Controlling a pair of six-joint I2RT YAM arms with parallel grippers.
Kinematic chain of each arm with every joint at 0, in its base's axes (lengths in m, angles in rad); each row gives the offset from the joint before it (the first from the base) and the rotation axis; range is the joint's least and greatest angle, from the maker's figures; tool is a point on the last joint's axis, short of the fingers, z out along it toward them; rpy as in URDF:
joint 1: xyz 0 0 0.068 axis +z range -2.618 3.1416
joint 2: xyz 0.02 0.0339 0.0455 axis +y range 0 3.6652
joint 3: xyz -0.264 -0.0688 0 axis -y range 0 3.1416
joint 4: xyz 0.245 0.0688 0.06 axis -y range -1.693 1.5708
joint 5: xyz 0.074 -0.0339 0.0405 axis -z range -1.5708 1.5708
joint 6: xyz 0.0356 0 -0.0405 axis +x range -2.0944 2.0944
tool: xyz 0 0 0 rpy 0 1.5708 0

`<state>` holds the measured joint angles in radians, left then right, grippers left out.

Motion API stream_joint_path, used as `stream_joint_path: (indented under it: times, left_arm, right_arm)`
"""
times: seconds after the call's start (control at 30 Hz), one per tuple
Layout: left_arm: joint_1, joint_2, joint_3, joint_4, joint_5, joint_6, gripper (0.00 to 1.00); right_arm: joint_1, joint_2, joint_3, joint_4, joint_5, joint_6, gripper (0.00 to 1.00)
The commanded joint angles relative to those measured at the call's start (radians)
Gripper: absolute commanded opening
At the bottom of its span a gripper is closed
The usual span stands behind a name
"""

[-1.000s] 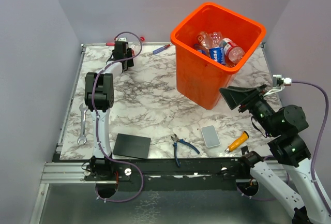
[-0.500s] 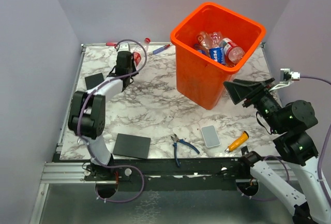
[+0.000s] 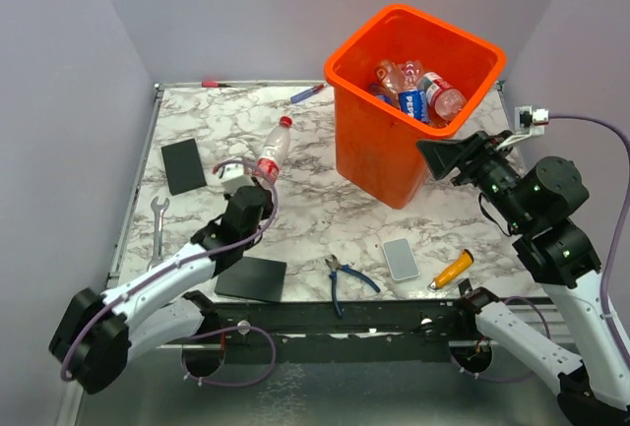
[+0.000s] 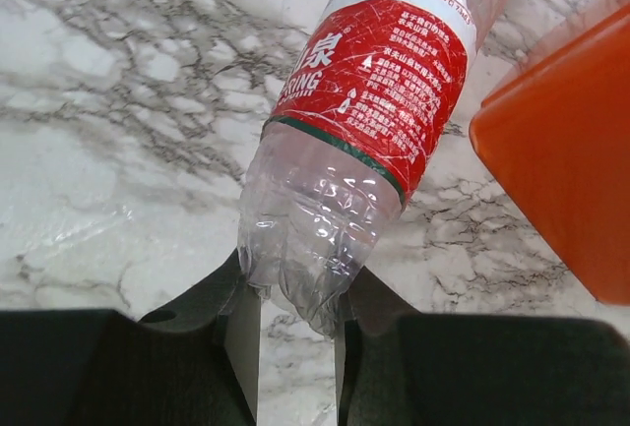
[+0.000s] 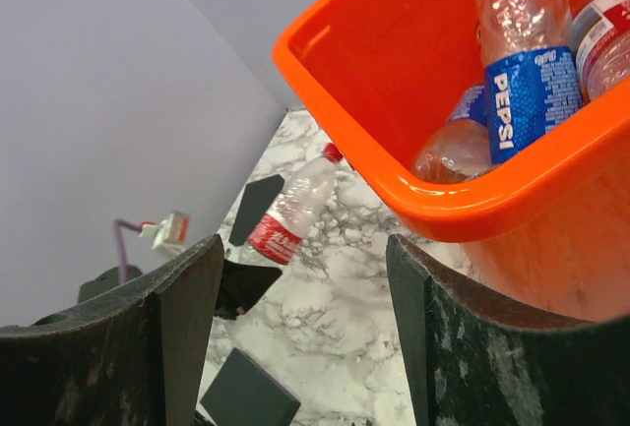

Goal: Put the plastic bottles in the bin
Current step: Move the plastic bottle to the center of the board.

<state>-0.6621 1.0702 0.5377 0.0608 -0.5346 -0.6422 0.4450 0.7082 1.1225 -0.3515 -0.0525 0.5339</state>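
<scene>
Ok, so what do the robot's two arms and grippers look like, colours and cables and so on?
The left arm and right arm both have white links and chunky black joints. A purple cable trails along each. The left gripper and right gripper have broad matte black fingers, and the left one's inner faces are dark grey.

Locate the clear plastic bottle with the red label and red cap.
Top view, left of centre: the red-labelled bottle sits base-first in the left tool, cap pointing away, between the black square pad and the large orange plastic bin.
</scene>
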Motion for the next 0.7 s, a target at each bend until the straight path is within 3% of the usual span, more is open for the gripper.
stream_joint_path:
  times: [0.0, 0.23, 0.47, 0.67]
  left_arm:
    - [-0.027, -0.207, -0.130, -0.114, -0.086, -0.198, 0.00]
    - [-0.058, -0.196, -0.241, -0.125, -0.003, -0.270, 0.02]
    - [-0.060, -0.114, -0.264, -0.045, 0.053, -0.277, 0.30]
    - [-0.061, -0.067, -0.235, -0.025, 0.087, -0.250, 0.46]
  right_arm:
    - [0.000, 0.037, 0.024, -0.064, -0.020, 0.022, 0.70]
    - [0.001, 0.072, 0.087, -0.077, -0.035, 0.042, 0.70]
    - [0.001, 0.077, 0.159, -0.194, 0.036, 0.015, 0.71]
    - [0.001, 0.036, 0.161, -0.196, 0.047, 0.001, 0.72]
